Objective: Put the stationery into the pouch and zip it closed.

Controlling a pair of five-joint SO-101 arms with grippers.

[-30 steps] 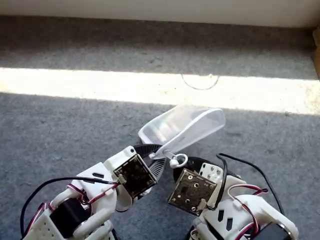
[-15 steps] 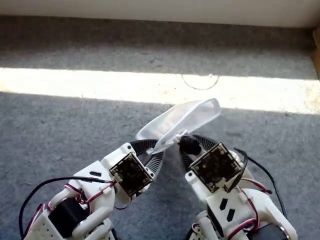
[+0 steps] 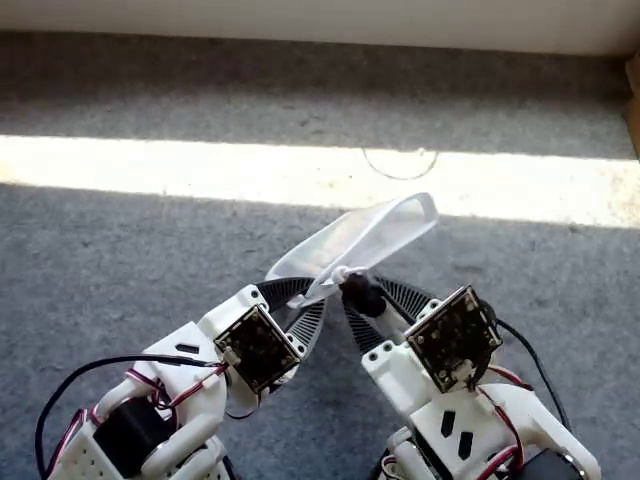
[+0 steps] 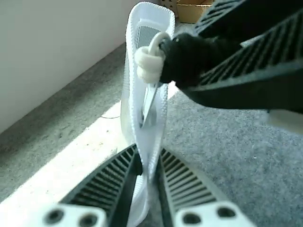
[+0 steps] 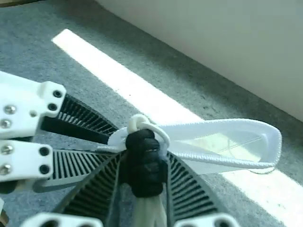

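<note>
A translucent white pouch [image 3: 372, 238] hangs edge-up above the grey carpet, between the two arms. My left gripper [image 3: 300, 298] is shut on the pouch's near end; in the left wrist view the pouch [image 4: 147, 99] rises from between its jaws [image 4: 147, 165]. My right gripper [image 3: 362, 300] is shut on the zipper pull [image 3: 357, 293], a black knotted cord with a white ring [image 4: 150, 62]. In the right wrist view the black cord [image 5: 144, 161] sits between the jaws, the pouch [image 5: 227, 142] stretching away beyond it. What the pouch holds is too unclear to tell.
A bright strip of sunlight [image 3: 150, 170] crosses the carpet, with a thin wire loop [image 3: 400, 168] lying in it. A pale wall [image 3: 320, 20] borders the far side. A cardboard box [image 4: 194, 7] stands far off.
The right arm swung up and in, its gripper still closed on the zipper pull. The pouch tilted a little and shifted slightly left.
</note>
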